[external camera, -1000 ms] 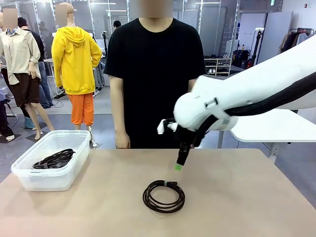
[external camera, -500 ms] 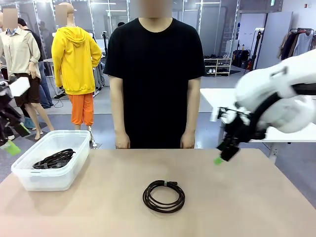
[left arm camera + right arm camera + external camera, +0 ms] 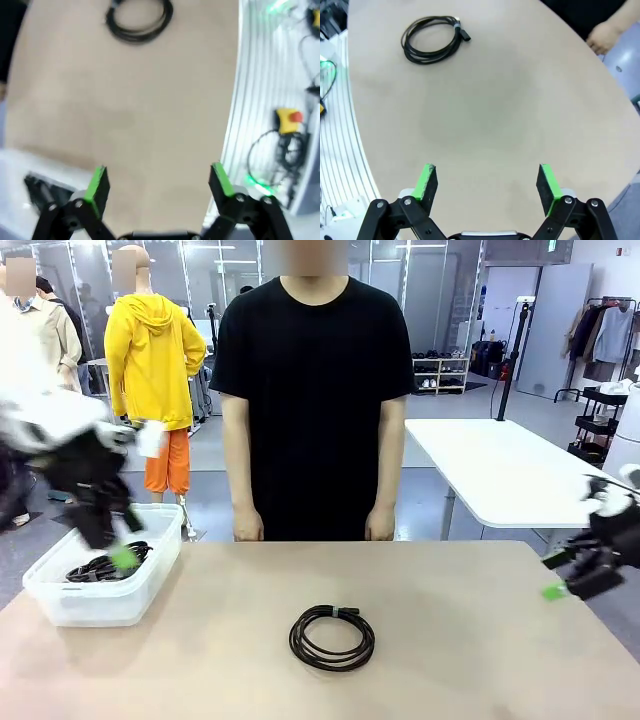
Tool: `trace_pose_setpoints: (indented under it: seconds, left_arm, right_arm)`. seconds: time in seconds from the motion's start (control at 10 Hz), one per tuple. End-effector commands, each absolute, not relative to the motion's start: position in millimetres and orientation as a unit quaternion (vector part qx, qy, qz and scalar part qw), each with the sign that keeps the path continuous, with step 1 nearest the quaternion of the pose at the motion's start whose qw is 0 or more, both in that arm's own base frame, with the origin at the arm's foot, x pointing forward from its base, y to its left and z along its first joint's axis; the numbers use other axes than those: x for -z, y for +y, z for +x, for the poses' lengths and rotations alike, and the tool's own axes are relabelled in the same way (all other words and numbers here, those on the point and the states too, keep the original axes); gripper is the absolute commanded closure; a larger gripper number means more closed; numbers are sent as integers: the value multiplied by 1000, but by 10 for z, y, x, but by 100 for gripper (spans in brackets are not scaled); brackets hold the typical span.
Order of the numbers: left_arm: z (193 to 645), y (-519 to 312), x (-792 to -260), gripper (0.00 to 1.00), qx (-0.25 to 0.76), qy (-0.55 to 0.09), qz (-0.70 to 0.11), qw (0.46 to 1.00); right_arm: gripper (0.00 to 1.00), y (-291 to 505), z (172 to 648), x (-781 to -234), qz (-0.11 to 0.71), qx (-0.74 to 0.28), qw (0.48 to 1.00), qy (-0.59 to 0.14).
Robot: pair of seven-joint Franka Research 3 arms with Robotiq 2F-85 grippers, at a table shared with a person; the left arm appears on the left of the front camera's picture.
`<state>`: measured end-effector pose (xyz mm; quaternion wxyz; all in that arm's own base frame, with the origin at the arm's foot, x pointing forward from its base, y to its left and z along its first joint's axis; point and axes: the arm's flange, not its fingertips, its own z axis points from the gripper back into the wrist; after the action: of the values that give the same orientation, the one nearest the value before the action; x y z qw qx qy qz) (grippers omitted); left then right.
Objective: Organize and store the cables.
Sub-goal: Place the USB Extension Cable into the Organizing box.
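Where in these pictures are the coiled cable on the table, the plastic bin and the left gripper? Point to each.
Coiled cable (image 3: 332, 637), front view: the point lies on the near side of the loop.
Plastic bin (image 3: 100, 604), front view: its front wall.
Left gripper (image 3: 159, 185), left wrist view: midway between its open green fingertips.

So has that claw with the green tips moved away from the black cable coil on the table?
Yes. The right gripper hung just above the coiled cable a second ago; now it is far off at the table's right edge, jaws open. The coil has not moved.
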<state>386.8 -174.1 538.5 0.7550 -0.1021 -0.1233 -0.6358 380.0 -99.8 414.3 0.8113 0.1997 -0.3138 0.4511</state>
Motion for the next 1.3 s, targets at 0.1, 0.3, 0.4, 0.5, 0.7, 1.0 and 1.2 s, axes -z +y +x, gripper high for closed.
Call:
trace_pose_setpoints:
  seconds: [0.1, 0.3, 0.4, 0.5, 0.7, 1.0, 1.2]
  left_arm:
    - [4351, -2440, -5378, 0, 658, -93, -81, 743]
    - [4462, -2730, -5285, 0, 674, -90, -79, 729]
    - [4559, -2856, -5187, 0, 686, -81, -90, 718]
    - [4606, -2966, -5087, 0, 686, -70, -88, 719]
    - [4697, -3157, -4956, 0, 686, -61, -90, 719]
    - [4648, -3153, -4860, 0, 688, -66, -99, 716]
    - [4648, -3153, -4860, 0, 688, -66, -99, 716]
  right_arm:
    - [0, -1719, 3378, -4193, 245, -453, 780, -356]
    - [0, -2106, 3068, -4125, 247, -507, 734, -378]
    - [0, -2252, 2975, -4105, 258, -500, 724, -398]
    - [0, -2366, 2887, -4074, 267, -493, 718, -412]
    - [0, -2480, 2818, -4029, 260, -486, 722, -417]
    - [0, -2523, 2945, -4008, 268, -478, 718, -428]
    - [0, -2457, 2789, -4015, 263, -484, 725, -413]
